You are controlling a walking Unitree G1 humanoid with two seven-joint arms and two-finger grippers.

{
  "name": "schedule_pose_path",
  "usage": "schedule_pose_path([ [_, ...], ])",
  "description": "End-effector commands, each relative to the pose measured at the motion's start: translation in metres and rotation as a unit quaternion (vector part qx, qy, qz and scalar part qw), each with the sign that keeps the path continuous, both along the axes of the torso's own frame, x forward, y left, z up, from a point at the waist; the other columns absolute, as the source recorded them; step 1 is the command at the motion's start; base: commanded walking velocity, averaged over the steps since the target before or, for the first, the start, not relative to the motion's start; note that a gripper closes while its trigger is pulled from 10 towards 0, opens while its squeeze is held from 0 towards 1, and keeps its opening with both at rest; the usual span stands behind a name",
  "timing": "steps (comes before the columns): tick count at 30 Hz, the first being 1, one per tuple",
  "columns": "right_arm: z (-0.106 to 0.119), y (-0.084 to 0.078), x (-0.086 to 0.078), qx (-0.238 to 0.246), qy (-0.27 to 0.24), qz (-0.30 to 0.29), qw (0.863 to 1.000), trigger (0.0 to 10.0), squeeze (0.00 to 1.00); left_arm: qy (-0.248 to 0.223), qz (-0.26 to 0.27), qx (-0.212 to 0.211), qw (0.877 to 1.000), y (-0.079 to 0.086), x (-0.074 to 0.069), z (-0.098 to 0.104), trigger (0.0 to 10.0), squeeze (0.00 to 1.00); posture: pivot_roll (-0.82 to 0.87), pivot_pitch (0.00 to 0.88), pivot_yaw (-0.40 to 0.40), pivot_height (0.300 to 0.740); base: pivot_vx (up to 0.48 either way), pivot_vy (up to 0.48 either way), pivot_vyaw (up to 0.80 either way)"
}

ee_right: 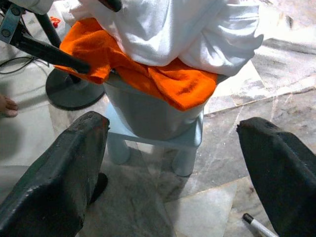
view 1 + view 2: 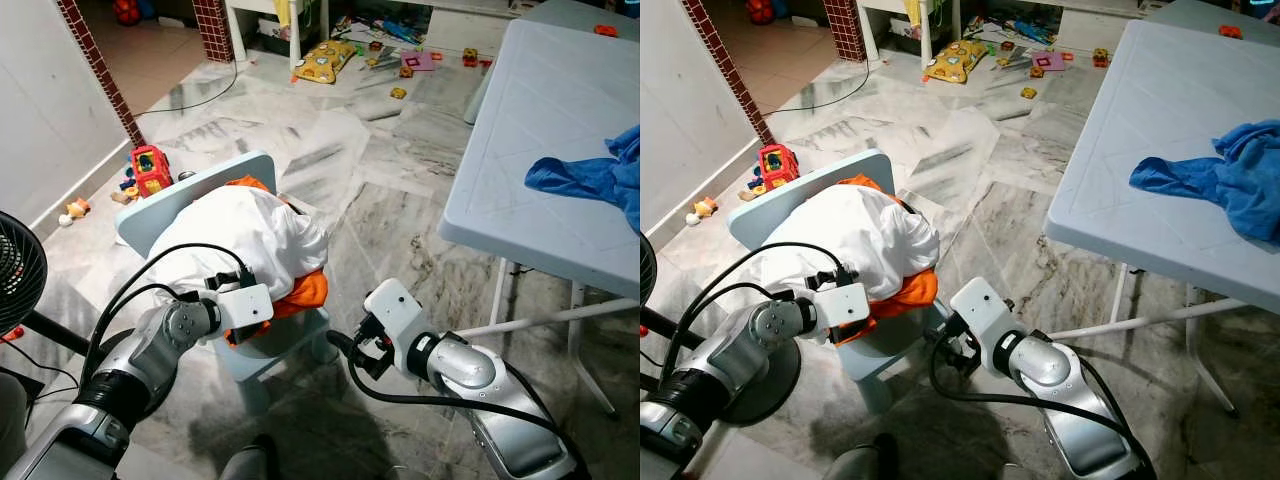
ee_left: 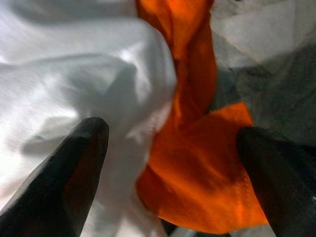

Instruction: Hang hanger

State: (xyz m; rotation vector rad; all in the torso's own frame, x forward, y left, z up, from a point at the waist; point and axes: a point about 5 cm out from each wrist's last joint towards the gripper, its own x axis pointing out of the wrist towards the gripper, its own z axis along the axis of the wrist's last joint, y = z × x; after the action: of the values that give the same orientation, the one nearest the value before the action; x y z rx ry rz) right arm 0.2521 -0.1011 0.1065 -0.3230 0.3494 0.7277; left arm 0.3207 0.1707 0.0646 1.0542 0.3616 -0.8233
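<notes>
A small light-blue chair (image 2: 212,186) holds a pile of clothes: a white garment (image 2: 240,235) on top and an orange garment (image 2: 306,291) under it, hanging over the rim of a bucket on the seat. My left gripper (image 3: 173,170) is open at the pile's near side, with one finger (image 3: 74,168) against the white cloth and the other finger (image 3: 281,173) beside the orange cloth. My right gripper (image 1: 173,163) is open and low, a short way in front of the chair, and holds nothing. I see no hanger.
A white folding table (image 2: 540,150) with a blue cloth (image 2: 590,175) stands to the right. A black fan (image 2: 15,270) stands at my left, its round base (image 1: 74,89) beside the chair. Toys (image 2: 150,168) litter the far floor. The black-capped foot of a white table leg rests on the marble.
</notes>
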Motion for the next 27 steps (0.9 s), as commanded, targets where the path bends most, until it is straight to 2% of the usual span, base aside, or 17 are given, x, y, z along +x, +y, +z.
schedule_pose_path([
  [1,0.000,0.001,-0.002,0.001,0.000,0.002,1.000,10.0,0.00,0.007,-0.009,0.009,1.000,0.000,0.000,-0.001,10.0,0.00,-0.16,0.150,0.050,0.740,0.000,0.000,0.00],
  [7,-0.001,-0.003,-0.004,-0.003,0.004,-0.003,1.000,10.0,0.00,-0.001,-0.015,0.019,1.000,-0.002,0.005,-0.001,10.0,0.00,-0.17,0.164,0.052,0.740,0.000,0.000,0.00],
  [11,-0.001,-0.004,-0.007,-0.004,0.006,-0.007,1.000,10.0,0.00,-0.045,-0.003,0.010,0.999,-0.004,0.017,0.012,10.0,0.00,-0.17,0.176,0.056,0.740,0.000,0.000,0.00],
  [14,-0.002,-0.004,-0.007,-0.005,0.008,-0.009,1.000,10.0,0.00,-0.057,-0.001,0.008,0.998,-0.005,0.022,0.020,10.0,0.00,-0.17,0.179,0.057,0.740,0.000,0.000,0.00],
  [19,-0.002,-0.005,-0.007,-0.007,0.009,-0.013,1.000,10.0,0.00,-0.054,-0.009,0.009,0.998,-0.005,0.024,0.023,10.0,0.00,-0.17,0.188,0.059,0.740,0.000,0.000,0.00],
  [27,-0.003,-0.005,-0.007,-0.009,0.010,-0.015,1.000,10.0,0.00,-0.019,-0.012,0.035,0.999,0.003,0.018,0.015,10.0,0.00,-0.16,0.191,0.057,0.740,0.000,0.000,0.00],
])
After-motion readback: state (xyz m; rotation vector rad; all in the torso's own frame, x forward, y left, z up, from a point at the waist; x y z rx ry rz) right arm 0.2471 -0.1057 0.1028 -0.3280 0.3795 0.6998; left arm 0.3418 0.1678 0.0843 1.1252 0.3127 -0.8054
